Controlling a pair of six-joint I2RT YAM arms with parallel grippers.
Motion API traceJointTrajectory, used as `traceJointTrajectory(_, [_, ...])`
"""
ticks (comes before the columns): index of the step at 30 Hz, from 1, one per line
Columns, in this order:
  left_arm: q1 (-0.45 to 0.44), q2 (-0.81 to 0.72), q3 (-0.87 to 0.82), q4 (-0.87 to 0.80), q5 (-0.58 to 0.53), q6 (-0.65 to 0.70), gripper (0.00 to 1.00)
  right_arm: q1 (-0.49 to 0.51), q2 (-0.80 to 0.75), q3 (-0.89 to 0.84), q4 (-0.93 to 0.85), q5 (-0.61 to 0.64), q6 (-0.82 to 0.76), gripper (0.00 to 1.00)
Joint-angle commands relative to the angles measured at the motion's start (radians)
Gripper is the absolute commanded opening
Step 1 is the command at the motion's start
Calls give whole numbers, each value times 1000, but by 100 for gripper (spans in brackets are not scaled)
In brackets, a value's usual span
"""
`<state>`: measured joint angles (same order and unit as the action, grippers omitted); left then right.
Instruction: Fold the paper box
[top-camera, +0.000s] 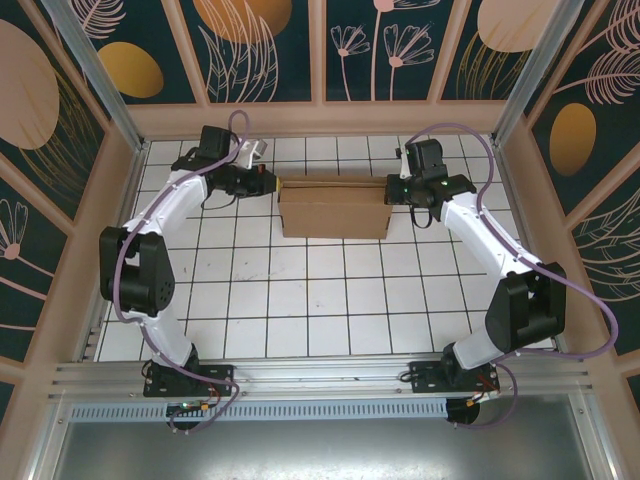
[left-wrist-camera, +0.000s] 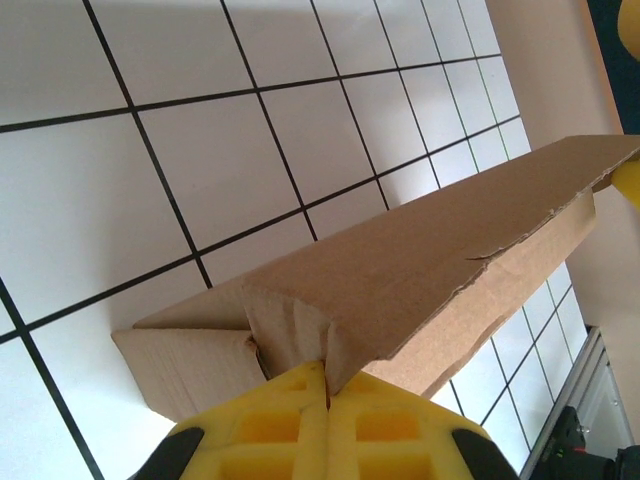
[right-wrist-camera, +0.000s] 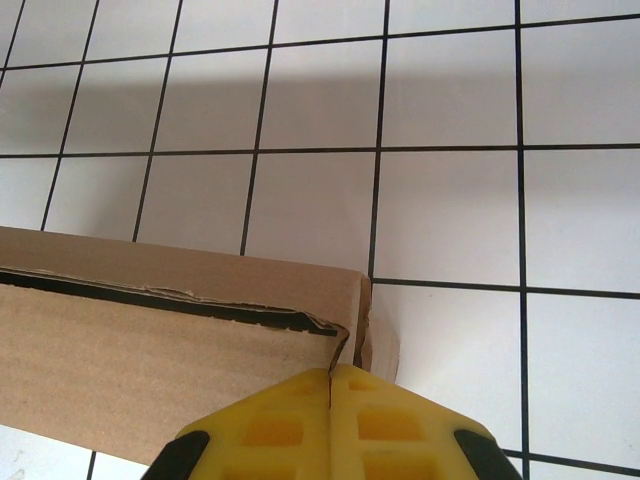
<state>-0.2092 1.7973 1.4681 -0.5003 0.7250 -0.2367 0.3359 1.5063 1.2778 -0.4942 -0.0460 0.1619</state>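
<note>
Pinching opposite ends, the left gripper (left-wrist-camera: 325, 388) and right gripper (right-wrist-camera: 330, 383) hold the paper box (top-camera: 335, 210) between them.

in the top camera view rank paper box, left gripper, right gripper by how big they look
1. paper box: clearly largest.
2. left gripper and right gripper: they look about alike, one at each end of the box, so no ranking between them.

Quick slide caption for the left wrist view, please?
Left fingers closed on the near end of the paper box, which stretches away across the white tiled table.
</note>
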Motion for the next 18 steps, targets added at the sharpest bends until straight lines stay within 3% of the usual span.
traceJointTrajectory(1, [-19,7,-74,-18,-13,-5,0,21,-23,-26,53,-38,-4,0])
traceJointTrajectory(18, [-26,11,-211,56,-80,-28,0,24,-106,-262,209,-35,47,0])
